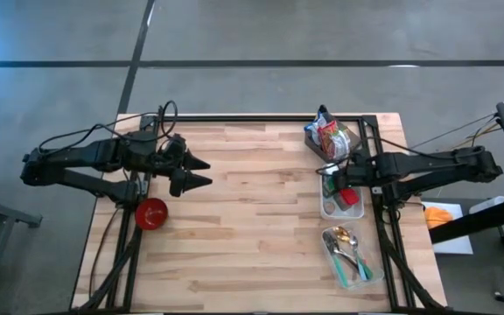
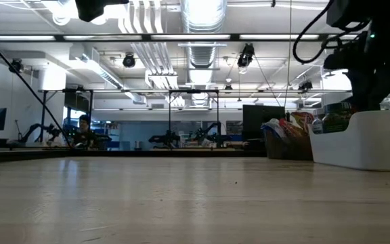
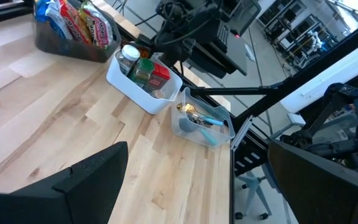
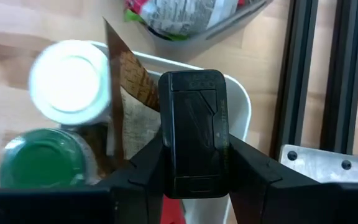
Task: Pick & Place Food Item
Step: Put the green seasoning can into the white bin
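Reaching down into the white bin [image 1: 329, 210] at the counter's [image 1: 252, 219] right side, the right end effector [image 1: 338, 185] hangs among the food items — its fingers most likely grip an item. The right wrist view shows a white-lidded jar [image 4: 70, 81] and a green-lidded jar [image 4: 39, 165] standing upright, lids facing up, beside a brown packet [image 4: 132, 81] set on edge. The left end effector [image 1: 201, 172] hovers at the left, fingers spread wide — near a red bowl [image 1: 151, 213]. Spoons lie in a clear tray [image 1: 364, 273].
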